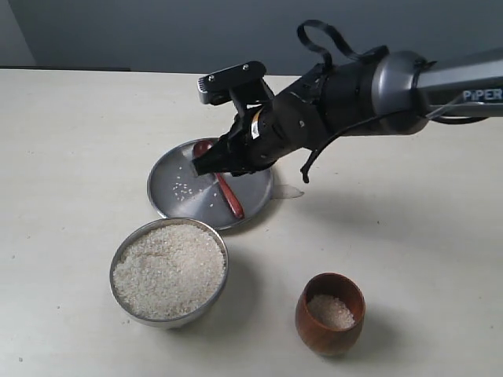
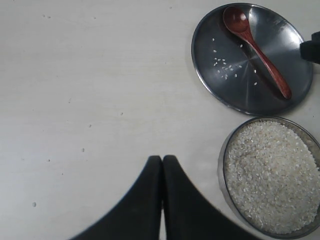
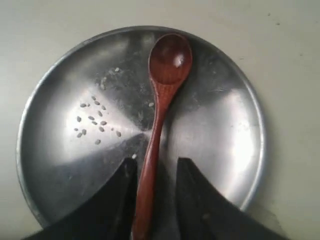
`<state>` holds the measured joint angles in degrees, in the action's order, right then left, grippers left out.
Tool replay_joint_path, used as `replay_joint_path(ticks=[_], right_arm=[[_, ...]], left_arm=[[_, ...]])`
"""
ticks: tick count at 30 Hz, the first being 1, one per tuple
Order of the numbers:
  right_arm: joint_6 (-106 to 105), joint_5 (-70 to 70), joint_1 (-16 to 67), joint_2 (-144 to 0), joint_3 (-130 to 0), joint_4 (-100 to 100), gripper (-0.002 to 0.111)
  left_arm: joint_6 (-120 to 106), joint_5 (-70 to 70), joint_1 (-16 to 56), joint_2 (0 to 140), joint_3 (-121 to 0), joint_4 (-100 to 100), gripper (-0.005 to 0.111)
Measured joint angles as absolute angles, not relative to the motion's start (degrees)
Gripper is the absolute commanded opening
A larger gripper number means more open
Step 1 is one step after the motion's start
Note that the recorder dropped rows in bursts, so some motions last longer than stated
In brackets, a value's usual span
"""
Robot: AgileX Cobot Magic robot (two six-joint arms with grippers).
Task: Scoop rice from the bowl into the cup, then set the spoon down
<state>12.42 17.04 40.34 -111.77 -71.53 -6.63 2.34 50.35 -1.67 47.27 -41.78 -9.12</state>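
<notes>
As the cup [image 1: 325,334] holds rice [image 1: 330,310] and the spoon [image 3: 161,110] lies on the plate [image 3: 225,150], I reckon we're nearly done; right gripper [image 3: 156,162] splayed astride it, left gripper [image 2: 162,160] closed.

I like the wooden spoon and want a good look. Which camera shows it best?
Right wrist view: the spoon is big and close on the plate. Left wrist view shows it whole but small. Exterior view: the right gripper hides part.

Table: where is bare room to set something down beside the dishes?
Wide bare table lies left of the plate and bowl; another patch lies right of the cup. Crowded: plate and bowl sit close together, and the right gripper straddles the spoon.
</notes>
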Motion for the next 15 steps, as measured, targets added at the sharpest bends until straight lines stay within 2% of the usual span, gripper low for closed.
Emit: replay_joint_path(ticks=[2,3,15], right_arm=[[12.4,20.1,40.3,-110.0,-71.5,-8.2,0.002],[12.4,20.8,40.3,-109.3,-71.3,-8.8,-0.001],[13.9,21.8,40.3,-96.1,-60.9,-14.1,-0.001]], left_arm=[[2.3,50.3,-1.7,47.3,-41.8,-9.1,0.0],[2.3,50.3,-1.7,47.3,-41.8,-9.1,0.0],[2.3,50.3,-1.7,47.3,-41.8,-9.1,0.0]])
